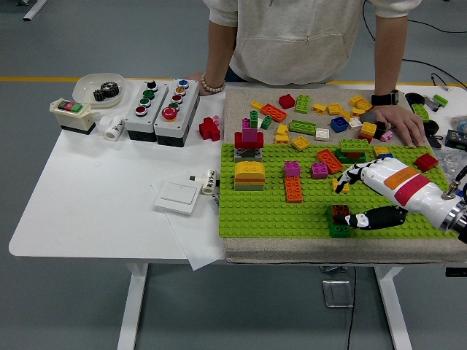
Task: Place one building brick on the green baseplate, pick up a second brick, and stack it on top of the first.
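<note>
Studded green baseplate (pixel 270 208), hard plastic, slightly shiny. Loose bricks (pixel 303 127) same glossy moulded plastic, stacked brown-on-green brick (pixel 339 220) too. Underneath, a beige mat (pixel 241 251), looks like rough woven cloth, totally matt. White table (pixel 95 211) smooth, low sheen. Right hand (pixel 379 193) shelled in glossy white plastic with orange and red bands, black fingertips duller. Control boxes (pixel 160 109) light grey plastic, matt, shiny coloured buttons. Dark gear (pixel 106 90) looks metal, sitting in a smooth white dish (pixel 84 91). Paper sheet (pixel 197 248) flat and matt. Person's sweatshirt (pixel 306 36) soft off-white cloth.
</note>
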